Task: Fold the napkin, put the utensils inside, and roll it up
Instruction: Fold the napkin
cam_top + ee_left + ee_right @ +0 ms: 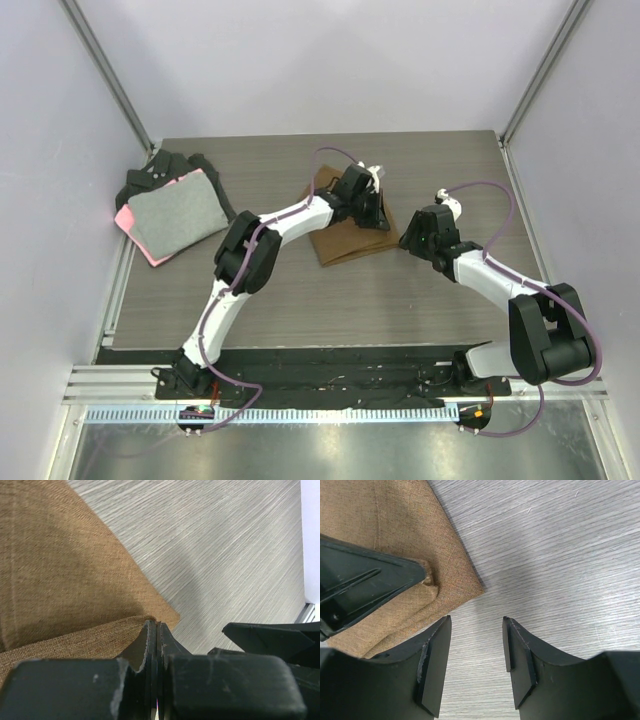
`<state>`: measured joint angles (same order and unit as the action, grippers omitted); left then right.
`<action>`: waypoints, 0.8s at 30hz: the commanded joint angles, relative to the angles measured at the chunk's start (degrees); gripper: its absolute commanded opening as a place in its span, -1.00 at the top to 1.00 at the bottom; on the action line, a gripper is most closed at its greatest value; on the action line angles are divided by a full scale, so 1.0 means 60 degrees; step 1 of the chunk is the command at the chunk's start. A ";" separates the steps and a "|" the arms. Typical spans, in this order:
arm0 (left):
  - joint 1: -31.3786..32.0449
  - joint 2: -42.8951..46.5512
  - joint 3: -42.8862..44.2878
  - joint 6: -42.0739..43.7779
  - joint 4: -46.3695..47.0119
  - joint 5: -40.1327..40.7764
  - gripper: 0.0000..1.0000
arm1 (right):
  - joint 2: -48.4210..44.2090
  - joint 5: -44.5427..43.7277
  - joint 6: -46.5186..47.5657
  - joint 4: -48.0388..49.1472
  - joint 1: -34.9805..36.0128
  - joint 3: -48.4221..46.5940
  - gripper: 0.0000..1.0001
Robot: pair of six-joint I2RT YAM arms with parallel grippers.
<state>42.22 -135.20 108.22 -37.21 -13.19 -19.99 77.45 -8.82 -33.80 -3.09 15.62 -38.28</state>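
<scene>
Grey woodgrain table (pixel 400 290), pale walls (pixel 330 60); left pincer (pixel 156 628) pinching napkin (pixel 60 570) corner, right pincer (pixel 476 625) spread.

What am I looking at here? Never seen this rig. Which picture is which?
Two robot arms are bolted to the near edge of a table, each ending in a two-finger gripper. The top view looks down from above and behind: left arm on the left, right arm on the right. The other two pictures come from cameras on the wrists, looking past each arm's own fingers. A brown napkin lies mid-table; a grey cloth lies on a pink one, by black cloth, at far left. The left gripper is shut, pinching a fold of the napkin. The right gripper is open, holding nothing, over bare table beside the napkin's corner.
</scene>
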 commanded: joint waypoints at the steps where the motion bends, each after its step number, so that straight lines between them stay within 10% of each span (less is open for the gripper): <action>1: 0.0141 -0.0187 0.0566 0.0065 0.0074 -0.0111 1.00 | -0.0340 -0.0054 -0.0050 0.0149 -0.0039 -0.0006 -0.07; 14: 0.0200 -0.0260 0.0551 0.0050 -0.0028 -0.0184 0.99 | -0.0384 0.0005 -0.0079 0.0091 -0.0069 -0.0035 -0.13; 19: 0.0200 0.0148 0.0727 0.0035 -0.0013 -0.0170 0.06 | -0.0749 0.0297 0.0242 -0.0187 -0.0419 -0.0299 -0.17; 24: 0.0157 0.0662 0.0830 0.0196 -0.0057 0.0021 -0.31 | -0.1204 0.0941 0.0608 -0.0203 -0.0976 -0.0504 -0.25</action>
<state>43.05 -137.21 110.28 -36.99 -13.76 -20.32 73.36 -6.13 -32.67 -5.43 11.99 -38.37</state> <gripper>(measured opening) 0.618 0.603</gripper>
